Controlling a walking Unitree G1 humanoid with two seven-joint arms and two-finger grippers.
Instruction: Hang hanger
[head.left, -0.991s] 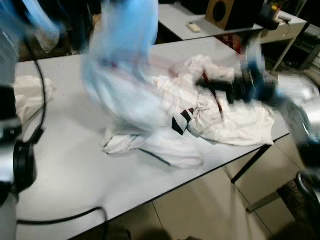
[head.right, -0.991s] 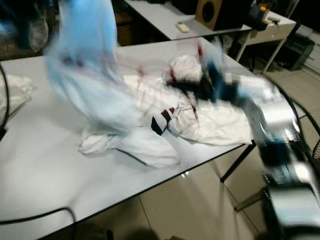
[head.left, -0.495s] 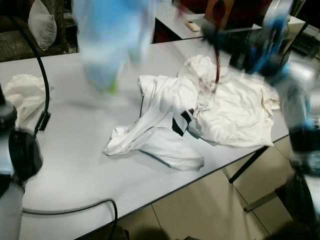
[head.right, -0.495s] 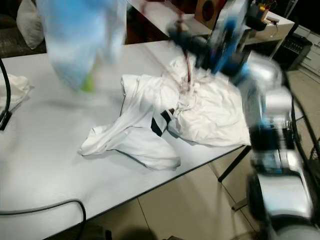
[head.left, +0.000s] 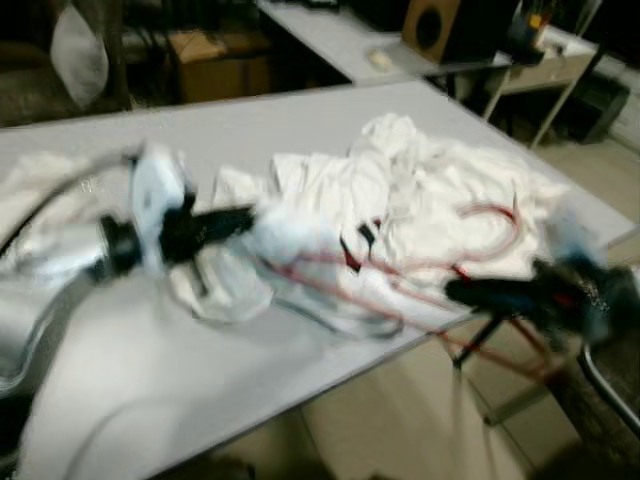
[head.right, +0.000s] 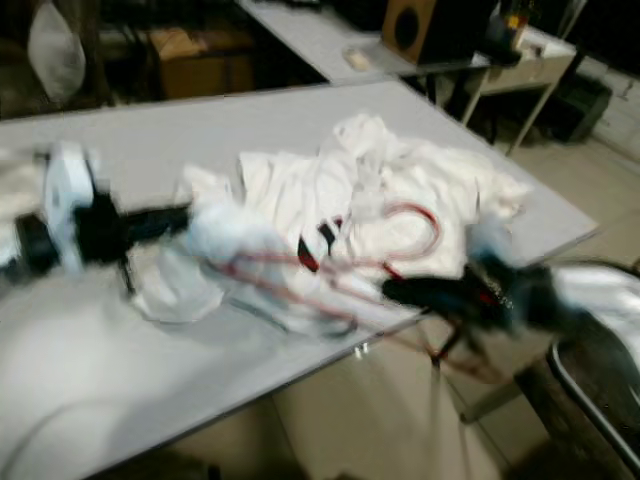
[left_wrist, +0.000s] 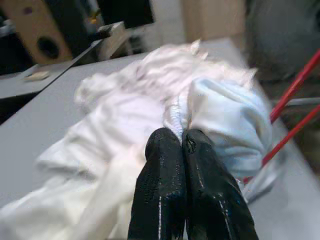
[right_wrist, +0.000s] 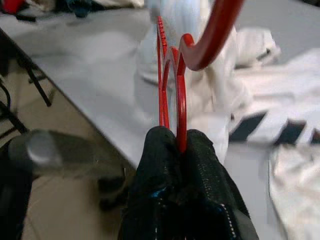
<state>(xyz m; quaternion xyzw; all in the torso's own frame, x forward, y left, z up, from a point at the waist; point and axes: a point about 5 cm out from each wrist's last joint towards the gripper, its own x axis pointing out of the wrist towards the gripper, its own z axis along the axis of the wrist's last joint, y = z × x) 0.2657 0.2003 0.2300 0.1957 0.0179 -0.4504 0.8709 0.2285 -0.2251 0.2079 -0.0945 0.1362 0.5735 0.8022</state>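
A red plastic hanger (head.left: 480, 215) lies slanted over the heap of white clothes (head.left: 420, 180) on the grey table (head.left: 300, 120). My right gripper (right_wrist: 177, 137) is shut on the hanger (right_wrist: 181, 95) and sits low at the table's front right edge (head.left: 480, 293). My left gripper (head.left: 225, 222) reaches in from the left and is shut on a pale blue and white garment (head.left: 285, 235). In the left wrist view the fingers (left_wrist: 165, 165) pinch the garment's fold (left_wrist: 225, 125), with the hanger's red rods (left_wrist: 295, 85) beside it. The head views are blurred.
A second table with a brown speaker (head.left: 435, 25) stands behind, and a light desk (head.left: 545, 60) is at the back right. Tiled floor (head.left: 440, 420) lies past the table's front edge. Another white cloth (head.left: 40, 170) rests at the far left.
Both arms have come down from above the table. The left now holds the pale blue garment low at the left; the right has carried the red hanger down to the front right edge.
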